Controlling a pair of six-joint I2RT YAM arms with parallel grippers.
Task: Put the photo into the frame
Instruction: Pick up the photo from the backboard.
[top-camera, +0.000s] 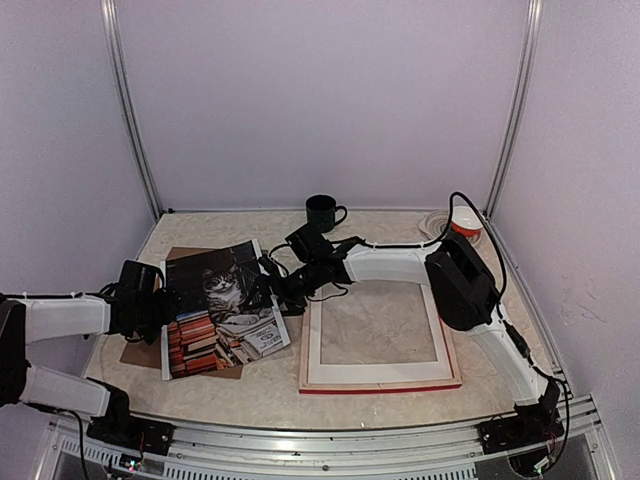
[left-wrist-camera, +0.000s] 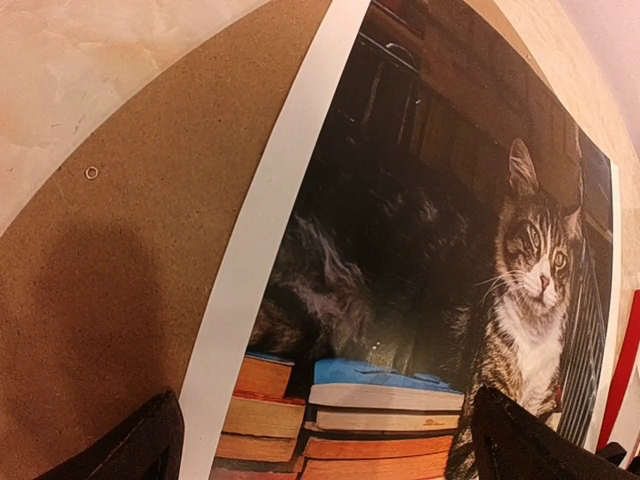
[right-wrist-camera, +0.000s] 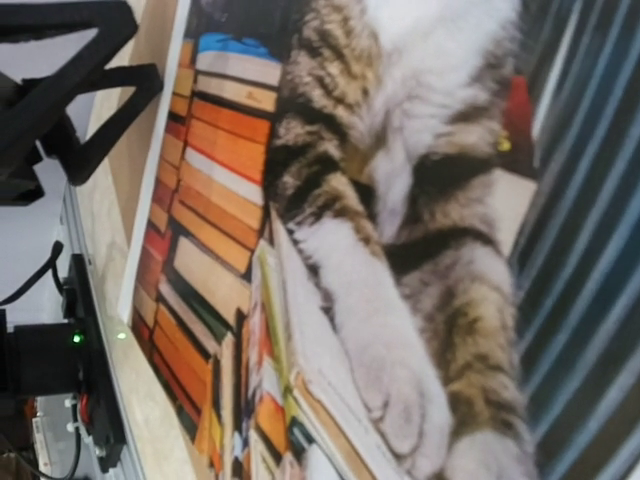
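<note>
The photo, a tabby cat among stacked books, lies face up on the brown backing board left of centre. My left gripper hovers at its left edge. In the left wrist view the left gripper is open, with its dark fingertips wide apart over the photo and nothing between them. My right gripper reaches across to the photo's right edge. Its fingers stay outside the right wrist view, which the photo fills. The frame lies flat to the right, pale side up, red edge showing.
A dark green mug stands at the back centre. A white and orange bowl sits at the back right. The backing board juts out left of the photo. The right arm stretches over the frame's far rail.
</note>
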